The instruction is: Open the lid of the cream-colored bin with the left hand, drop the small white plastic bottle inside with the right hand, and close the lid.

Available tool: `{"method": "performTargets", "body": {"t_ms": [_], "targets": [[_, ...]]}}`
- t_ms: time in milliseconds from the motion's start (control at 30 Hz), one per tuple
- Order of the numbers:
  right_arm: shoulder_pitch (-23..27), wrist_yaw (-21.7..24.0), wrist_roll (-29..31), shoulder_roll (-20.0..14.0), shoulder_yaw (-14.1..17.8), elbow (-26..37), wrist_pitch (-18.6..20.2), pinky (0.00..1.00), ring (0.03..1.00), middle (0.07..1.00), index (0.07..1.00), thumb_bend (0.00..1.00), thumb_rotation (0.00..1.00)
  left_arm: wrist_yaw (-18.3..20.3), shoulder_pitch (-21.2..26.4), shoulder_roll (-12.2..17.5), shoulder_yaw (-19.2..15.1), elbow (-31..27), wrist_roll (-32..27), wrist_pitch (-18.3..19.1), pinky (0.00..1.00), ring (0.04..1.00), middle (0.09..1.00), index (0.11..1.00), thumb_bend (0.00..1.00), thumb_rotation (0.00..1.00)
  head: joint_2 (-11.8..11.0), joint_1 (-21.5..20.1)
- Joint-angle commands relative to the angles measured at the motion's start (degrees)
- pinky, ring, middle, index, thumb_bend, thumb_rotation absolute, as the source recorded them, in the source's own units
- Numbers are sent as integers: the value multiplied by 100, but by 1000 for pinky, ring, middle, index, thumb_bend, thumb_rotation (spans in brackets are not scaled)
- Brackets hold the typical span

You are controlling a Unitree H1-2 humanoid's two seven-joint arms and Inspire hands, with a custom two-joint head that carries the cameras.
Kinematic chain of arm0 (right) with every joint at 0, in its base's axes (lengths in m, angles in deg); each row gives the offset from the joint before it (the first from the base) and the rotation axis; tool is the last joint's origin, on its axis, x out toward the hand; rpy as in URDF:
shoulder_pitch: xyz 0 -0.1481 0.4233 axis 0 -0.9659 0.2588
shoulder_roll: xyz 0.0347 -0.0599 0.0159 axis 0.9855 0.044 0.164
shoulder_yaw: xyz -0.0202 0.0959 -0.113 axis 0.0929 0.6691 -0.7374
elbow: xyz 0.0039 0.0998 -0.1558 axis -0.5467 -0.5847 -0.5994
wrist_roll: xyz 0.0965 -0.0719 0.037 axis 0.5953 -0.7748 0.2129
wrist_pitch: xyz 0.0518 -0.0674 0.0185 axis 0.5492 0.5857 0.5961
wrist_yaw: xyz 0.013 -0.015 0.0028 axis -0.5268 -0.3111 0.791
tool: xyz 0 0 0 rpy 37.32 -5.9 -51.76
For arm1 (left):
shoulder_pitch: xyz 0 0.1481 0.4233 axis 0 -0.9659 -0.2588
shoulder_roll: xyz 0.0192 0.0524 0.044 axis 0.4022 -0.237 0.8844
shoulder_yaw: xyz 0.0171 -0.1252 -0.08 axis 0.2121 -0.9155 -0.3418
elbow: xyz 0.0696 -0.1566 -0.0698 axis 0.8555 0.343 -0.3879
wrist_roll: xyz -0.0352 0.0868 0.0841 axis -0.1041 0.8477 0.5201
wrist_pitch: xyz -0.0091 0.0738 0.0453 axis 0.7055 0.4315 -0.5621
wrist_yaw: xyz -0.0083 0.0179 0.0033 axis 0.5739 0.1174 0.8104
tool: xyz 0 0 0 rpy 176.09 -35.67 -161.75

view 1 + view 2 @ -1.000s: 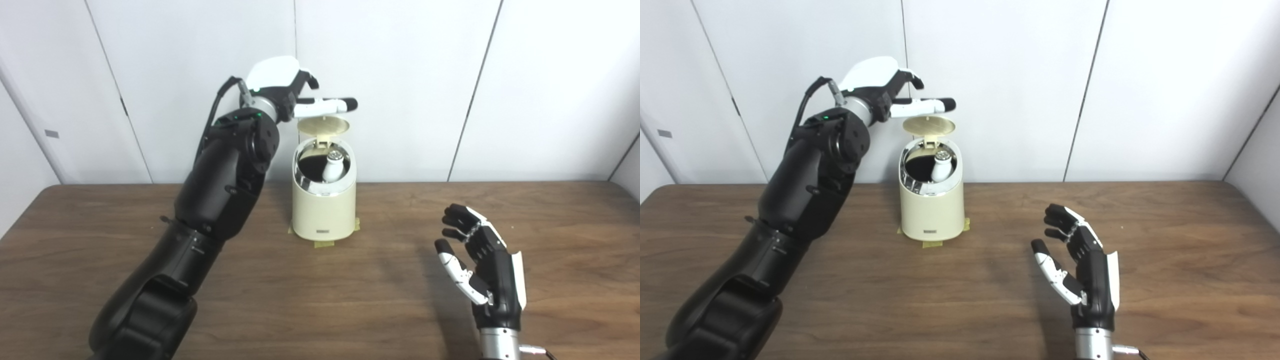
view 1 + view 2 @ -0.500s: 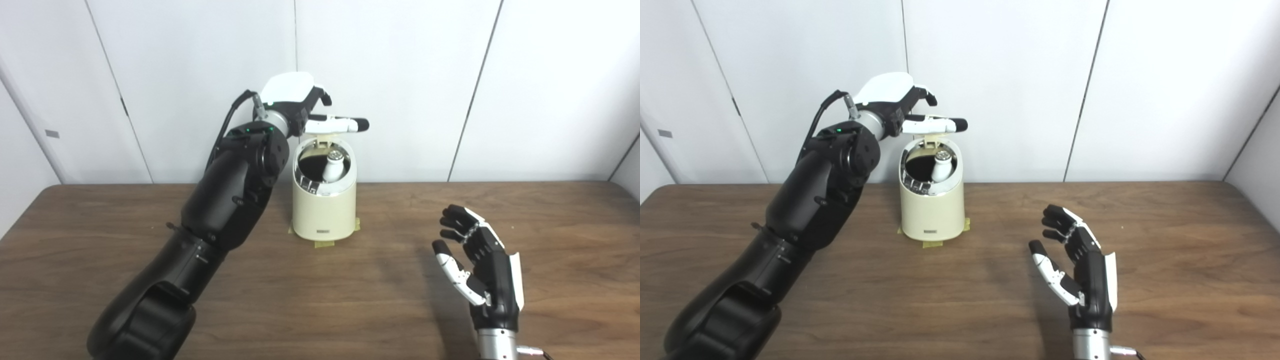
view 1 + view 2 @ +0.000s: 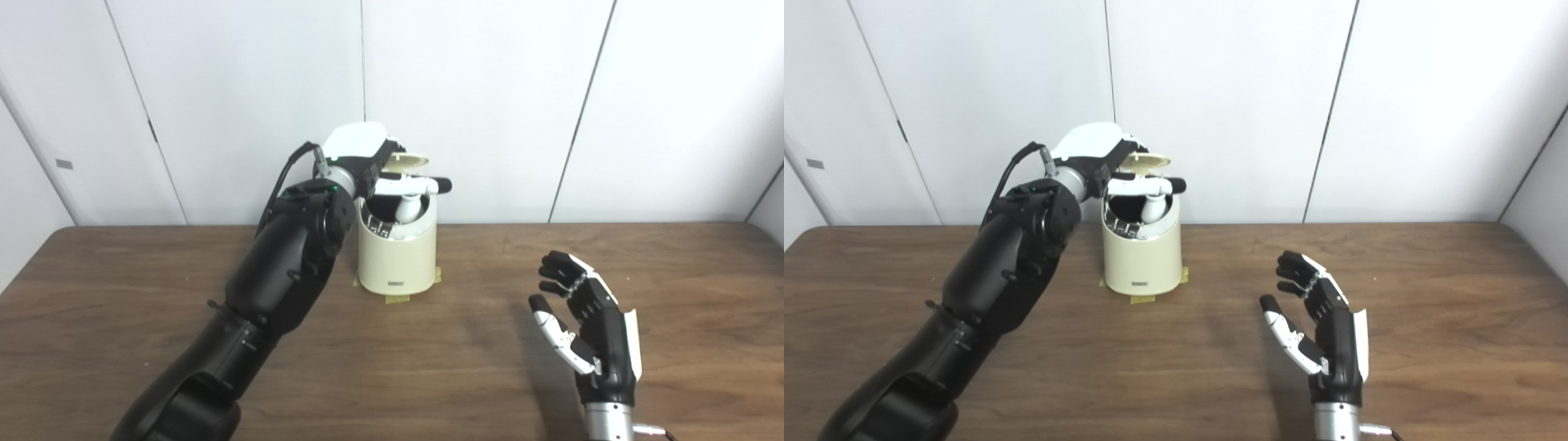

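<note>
Bin (image 3: 397, 254) sits at the far middle of the counter (image 3: 429, 367), taped down at its base, with the lid (image 3: 409, 160) up and tipped back toward the far wall. Small white bottle (image 3: 405, 208) is already inside, leaning upright in the opening with its top near rim level, so I'd say the drop is done and closing is what's left.

Left hand (image 3: 383, 174) is right at the top of the bin, holding nothing, with one white finger (image 3: 411, 184) stretched out flat to the right across the mouth. Here's the bit that matters: the lid stands just behind and slightly above that finger, on the far side of it. The hinge looks to be at the far edge, so the lid has to swing toward the near side and down, and the finger is lying right in that path, over the bottle. My guess is the hand's other fingers are already behind the lid and can push it nearward.

Right hand (image 3: 588, 324) is well apart at the near right, above the counter, fingers spread, empty. Left is obviously the nearer one for this.
</note>
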Motion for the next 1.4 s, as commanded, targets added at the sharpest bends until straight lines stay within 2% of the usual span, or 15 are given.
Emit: {"method": "performTargets", "body": {"t_ms": [0,100,267,433,567,733,1167,1367], "targets": [[91,37,85,79,-15,124,-76,661,728,743,723,211,209,-125,159,59,10,-209,80,4,1000,995,910,840,1000,1000,6,-4],[90,23,65,84,-8,133,-62,663,732,747,723,217,231,-172,9,78,58,-259,58,-54,1000,978,897,833,1000,1000,6,-4],[91,47,107,78,-12,147,-70,666,731,745,723,210,210,-326,-205,148,207,-300,102,-223,1000,959,859,817,1000,1000,37,-13],[90,70,117,73,-12,156,-57,673,738,750,723,209,213,-291,-349,245,405,-404,228,-318,1000,963,860,812,1000,1000,56,-13],[97,74,105,73,-19,156,-71,670,740,754,723,213,227,-246,-415,318,558,-517,488,-391,1000,970,860,827,1000,1000,73,-16],[113,71,123,91,-20,137,-102,669,738,751,719,215,222,-390,-492,367,703,-633,833,-594,1000,975,849,832,1000,1000,90,-7],[134,67,93,102,-23,130,-113,657,726,742,712,212,183,-198,-772,258,788,-1008,1476,-850,1000,1000,866,850,1000,1000,112,-5],[139,48,51,116,-17,163,-59,652,723,742,711,212,206,-186,-895,186,736,-1058,1554,-914,1000,997,863,845,1000,1000,127,3]]}}
